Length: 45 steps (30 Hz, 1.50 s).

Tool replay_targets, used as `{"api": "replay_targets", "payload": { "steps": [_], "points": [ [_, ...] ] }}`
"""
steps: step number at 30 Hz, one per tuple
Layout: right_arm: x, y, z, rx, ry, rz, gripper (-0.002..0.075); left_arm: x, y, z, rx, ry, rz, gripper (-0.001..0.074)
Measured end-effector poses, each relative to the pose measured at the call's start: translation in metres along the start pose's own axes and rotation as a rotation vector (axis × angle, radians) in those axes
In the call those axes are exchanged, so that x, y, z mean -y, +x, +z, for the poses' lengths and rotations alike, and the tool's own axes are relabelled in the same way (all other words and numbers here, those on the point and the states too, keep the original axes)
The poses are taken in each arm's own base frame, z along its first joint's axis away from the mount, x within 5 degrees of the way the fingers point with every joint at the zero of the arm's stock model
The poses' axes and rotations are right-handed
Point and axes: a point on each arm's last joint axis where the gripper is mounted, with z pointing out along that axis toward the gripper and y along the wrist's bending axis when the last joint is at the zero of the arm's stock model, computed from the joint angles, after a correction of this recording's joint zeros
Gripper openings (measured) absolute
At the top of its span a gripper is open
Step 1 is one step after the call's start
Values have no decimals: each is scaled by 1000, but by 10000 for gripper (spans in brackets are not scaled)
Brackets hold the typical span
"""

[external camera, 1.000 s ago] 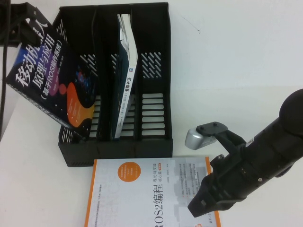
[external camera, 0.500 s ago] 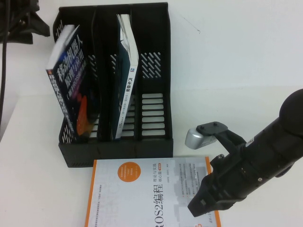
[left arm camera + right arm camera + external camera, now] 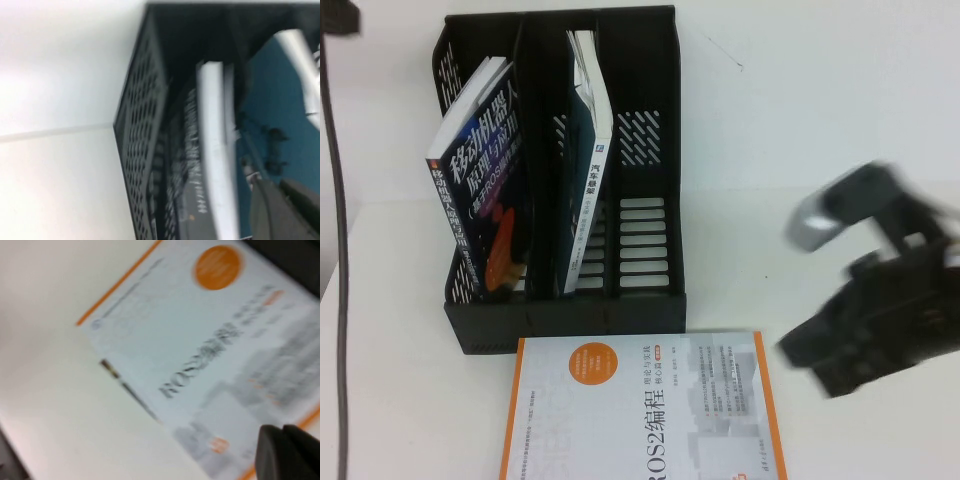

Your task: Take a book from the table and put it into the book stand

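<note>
The book (image 3: 485, 180), dark with a white Chinese title, stands leaning in the left slot of the black book stand (image 3: 645, 170). It rests there free of any gripper. In the left wrist view its white page edge (image 3: 215, 150) shows inside the stand (image 3: 142, 130). My left gripper (image 3: 278, 184) is above the stand, its fingers together and empty. In the high view only a dark bit of it shows at the top left corner (image 3: 338, 12). My right gripper (image 3: 820, 365) is blurred at the right, above the white table (image 3: 840, 120), shut and empty (image 3: 281, 428).
A thin dark-teal book (image 3: 585, 170) stands in the middle slot, and the right slot holds nothing. The white-and-orange ROS2 book (image 3: 640, 410) lies flat in front of the stand, also seen under the right gripper (image 3: 210, 340). A black cable (image 3: 335, 200) hangs at the left edge.
The dark book went from my left gripper's hold into the left slot and settled there. The left arm drew back up and left. The right arm moved right and up, off the ROS2 book.
</note>
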Motion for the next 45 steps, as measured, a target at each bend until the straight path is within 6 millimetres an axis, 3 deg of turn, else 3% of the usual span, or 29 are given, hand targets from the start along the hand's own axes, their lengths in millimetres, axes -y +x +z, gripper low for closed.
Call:
{"api": "replay_targets", "payload": {
  "steps": [3,7,11,15,20,28,37,45],
  "points": [
    [-3,5,-31,53,118,8,5,16,8,-35,81,-8,60,3],
    [-8,12,-72,157,268,3,5,35,34,-79,202,-25,115,1],
    [-16,22,-103,266,342,22,5,40,74,-95,267,-52,128,1],
    [-21,42,-117,371,373,24,5,34,130,-91,319,-79,113,1],
    [-17,77,-116,377,441,74,5,28,189,-91,428,-127,114,1],
    [-3,136,-105,397,589,187,5,22,242,-90,508,-176,142,1],
    [-3,182,-95,551,579,237,5,11,275,-86,647,-247,119,1],
    [-3,191,-91,585,549,321,5,0,287,-75,688,-262,22,1]
  ]
}}
